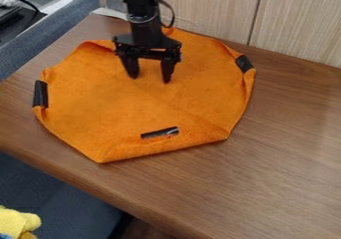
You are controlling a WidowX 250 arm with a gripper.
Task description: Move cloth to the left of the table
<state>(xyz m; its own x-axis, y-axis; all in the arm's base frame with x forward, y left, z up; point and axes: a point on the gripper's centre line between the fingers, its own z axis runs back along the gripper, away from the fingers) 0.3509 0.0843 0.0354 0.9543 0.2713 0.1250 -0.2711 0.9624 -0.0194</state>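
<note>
Cloth (123, 107), orange, roughly octagonal, edges folded in, black tabs: lies toward 10 o'clock on the brown wood-grain table (286, 153). Black two-finger gripper (150, 78): over the cloth's 12 o'clock half, jaws spread, pinching nothing. Progress, as judged: placement largely achieved; remaining, arm's withdrawal, perhaps a nudge toward 9 o'clock.

The fixed camera looks down at a slant from above the near side of the tabletop (286, 158), facing the wood-grained wall (299, 24) behind, near enough that the tabletop spans much of the view, its front edge (80, 182) crossing the lower left diagonally
</note>
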